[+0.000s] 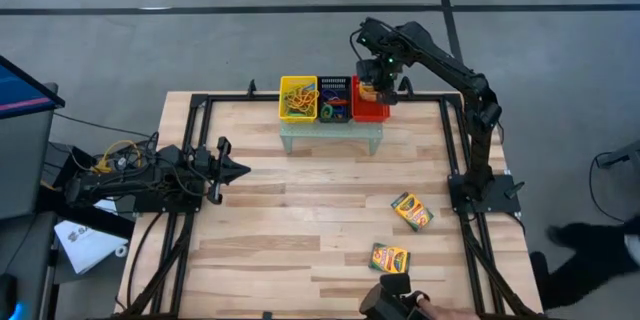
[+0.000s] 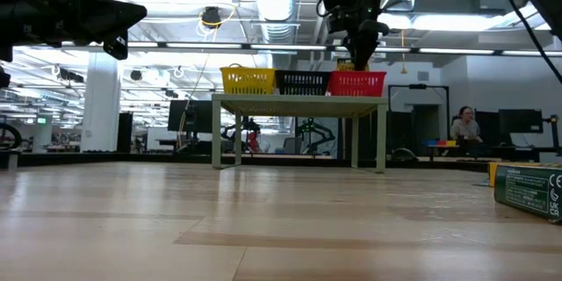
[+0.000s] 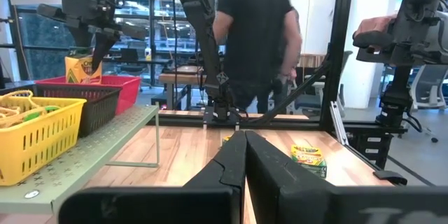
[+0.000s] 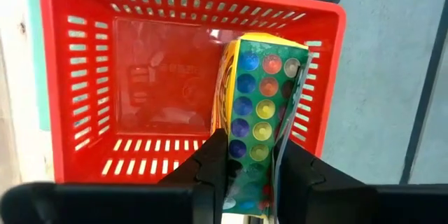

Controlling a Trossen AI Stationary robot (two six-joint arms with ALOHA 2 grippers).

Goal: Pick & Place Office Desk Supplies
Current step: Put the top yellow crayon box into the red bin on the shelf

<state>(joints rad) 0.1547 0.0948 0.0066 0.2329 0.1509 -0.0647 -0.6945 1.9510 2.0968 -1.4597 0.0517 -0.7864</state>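
Right gripper (image 4: 248, 171) sits over the red basket (image 1: 370, 110) at the table's 12–1 o'clock edge, fingers (image 4: 217, 157) clamped on a crayon box (image 4: 259, 119). The box is upright, dot-printed face toward the wrist camera, its far end down inside the basket; can't tell if it touches the floor of it. In the left wrist view the same box (image 3: 82, 68) stands up above the red rim, under the right gripper.

The three baskets sit in a row on a small pale-green stand (image 1: 330, 135): yellow basket (image 1: 298, 98), black basket (image 1: 334, 95), then red. Rubber bands (image 1: 299, 101) are heaped in the yellow one; a few more colours show in the black one.

Two more crayon boxes lie flat on the wood table (image 1: 300, 250): one at about 4 o'clock (image 1: 411, 211), the other nearer 5 o'clock (image 1: 389, 257), well apart from the baskets.

Left gripper (image 1: 238, 170) is parked at 9 o'clock, fingers (image 3: 231, 164) pressed together, holding nothing.

A person in a black shirt (image 3: 255, 35) stands beyond the table's right side.
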